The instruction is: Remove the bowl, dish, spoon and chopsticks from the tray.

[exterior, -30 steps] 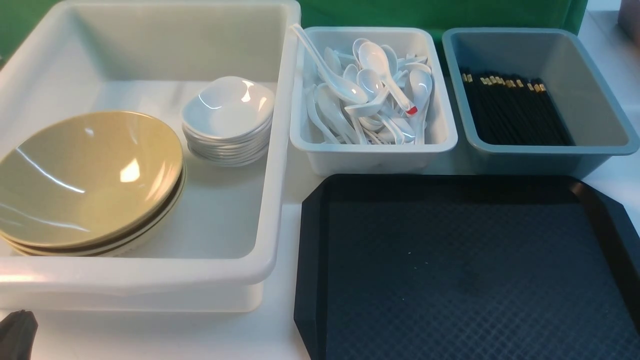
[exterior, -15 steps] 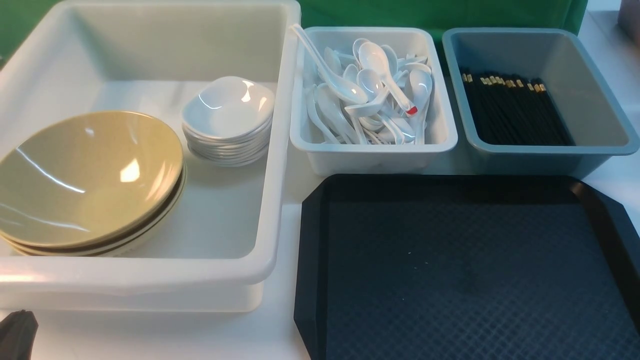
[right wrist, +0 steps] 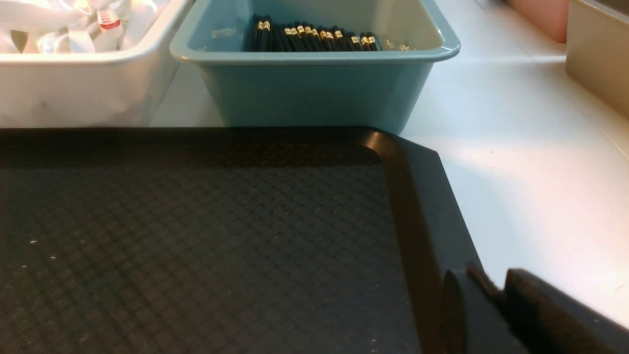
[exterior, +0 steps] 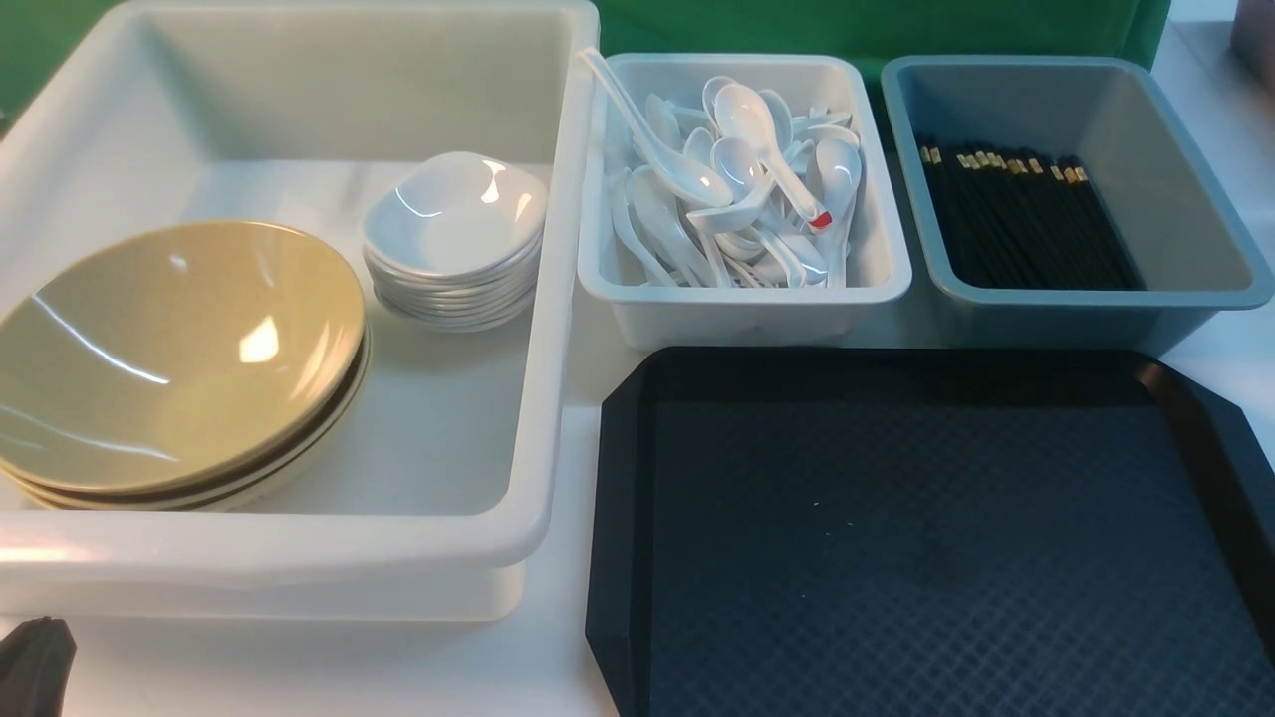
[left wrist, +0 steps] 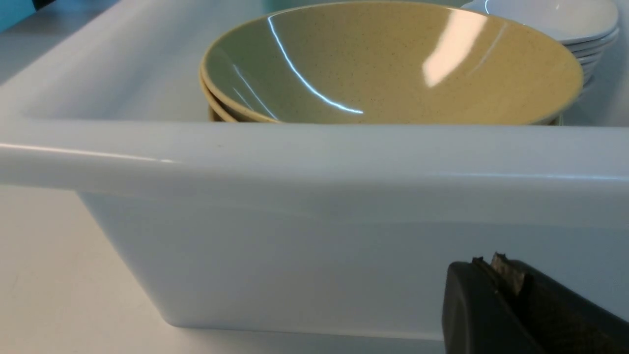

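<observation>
The black tray point(exterior: 926, 538) lies bare at the front right; it also shows in the right wrist view point(right wrist: 196, 236). The tan bowl point(exterior: 169, 349) tops a stack in the big white tub point(exterior: 558, 299), beside a stack of white dishes point(exterior: 453, 224). White spoons point(exterior: 737, 169) fill the small white tub. Black chopsticks point(exterior: 1026, 219) lie in the grey-blue tub. My left gripper point(left wrist: 489, 265) is shut and empty, low in front of the big tub's near wall; its tip shows in the front view point(exterior: 35, 662). My right gripper point(right wrist: 491, 287) is part open and empty by the tray's near right rim.
The small white tub point(exterior: 742, 299) and the grey-blue tub point(exterior: 1076, 299) stand side by side behind the tray. A tan bin point(right wrist: 597, 49) and a pinkish one stand off to the right on the white table.
</observation>
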You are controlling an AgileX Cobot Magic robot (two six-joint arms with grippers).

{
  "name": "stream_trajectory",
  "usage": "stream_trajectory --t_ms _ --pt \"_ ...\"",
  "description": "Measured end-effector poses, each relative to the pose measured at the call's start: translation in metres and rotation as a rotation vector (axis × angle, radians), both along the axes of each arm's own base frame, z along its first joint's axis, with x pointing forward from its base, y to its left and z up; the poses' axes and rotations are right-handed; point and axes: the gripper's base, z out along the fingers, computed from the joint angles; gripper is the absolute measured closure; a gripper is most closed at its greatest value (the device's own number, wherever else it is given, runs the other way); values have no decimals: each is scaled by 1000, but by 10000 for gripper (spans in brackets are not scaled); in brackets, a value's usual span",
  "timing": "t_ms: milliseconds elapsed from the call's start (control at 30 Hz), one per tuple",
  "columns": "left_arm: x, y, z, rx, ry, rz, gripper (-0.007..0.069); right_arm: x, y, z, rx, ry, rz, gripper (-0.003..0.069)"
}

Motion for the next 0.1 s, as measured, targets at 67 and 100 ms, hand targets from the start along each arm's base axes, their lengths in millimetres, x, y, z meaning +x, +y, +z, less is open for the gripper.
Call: stream_trajectory --t_ms 67,100 --pt "0 0 0 0 0 0 636 0 0 0 0 0 0 518" --pt "0 0 0 0 0 0 636 0 0 0 0 0 0 517"
